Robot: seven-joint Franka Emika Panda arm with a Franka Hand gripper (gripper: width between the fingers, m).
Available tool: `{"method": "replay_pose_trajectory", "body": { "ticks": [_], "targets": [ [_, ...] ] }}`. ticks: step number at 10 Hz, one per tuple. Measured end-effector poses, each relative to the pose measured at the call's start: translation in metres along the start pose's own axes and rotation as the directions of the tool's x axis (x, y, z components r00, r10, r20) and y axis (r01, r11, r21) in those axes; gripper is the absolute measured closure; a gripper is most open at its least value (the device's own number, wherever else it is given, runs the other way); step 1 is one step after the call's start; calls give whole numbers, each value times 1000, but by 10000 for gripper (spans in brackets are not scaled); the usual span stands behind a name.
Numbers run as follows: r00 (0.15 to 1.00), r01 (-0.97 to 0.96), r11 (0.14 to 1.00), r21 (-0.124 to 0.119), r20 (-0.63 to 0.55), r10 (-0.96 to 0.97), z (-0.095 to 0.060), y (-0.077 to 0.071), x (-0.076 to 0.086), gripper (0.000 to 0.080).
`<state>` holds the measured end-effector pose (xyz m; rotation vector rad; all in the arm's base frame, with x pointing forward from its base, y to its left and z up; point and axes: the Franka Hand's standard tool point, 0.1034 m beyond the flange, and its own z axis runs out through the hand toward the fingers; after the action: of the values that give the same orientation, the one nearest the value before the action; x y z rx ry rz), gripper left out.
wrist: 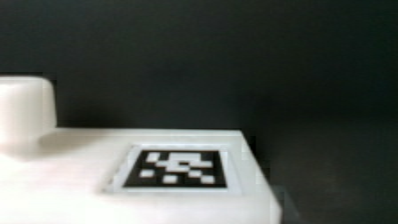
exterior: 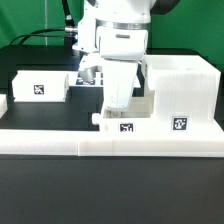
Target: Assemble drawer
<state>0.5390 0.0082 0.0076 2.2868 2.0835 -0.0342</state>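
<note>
A small white tray with a square tag on its front stands against the low white border wall, just left of the large cubic casing. My gripper reaches straight down onto this tray and is shut on it; its fingertips are hidden. In the wrist view the tray's tagged face fills the near part, blurred and very close. A second tagged tray lies apart on the exterior view's left.
The border wall runs across the black table. Cables hang behind the arm. In the wrist view a white upright piece stands beside the tray; I cannot tell what it is.
</note>
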Motion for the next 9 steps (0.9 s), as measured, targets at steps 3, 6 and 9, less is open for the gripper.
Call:
{"method": "replay_pose_trajectory", "body": {
  "ticks": [3,6,9],
  "targets": [
    [999,-36,999,6,2,36,0,0,-5,755],
    [1000,-31,1000,5,3,31,0,0,-4,755],
    [1000,-13,1000,-1,15,13,0,0,-2,755]
  ]
}}
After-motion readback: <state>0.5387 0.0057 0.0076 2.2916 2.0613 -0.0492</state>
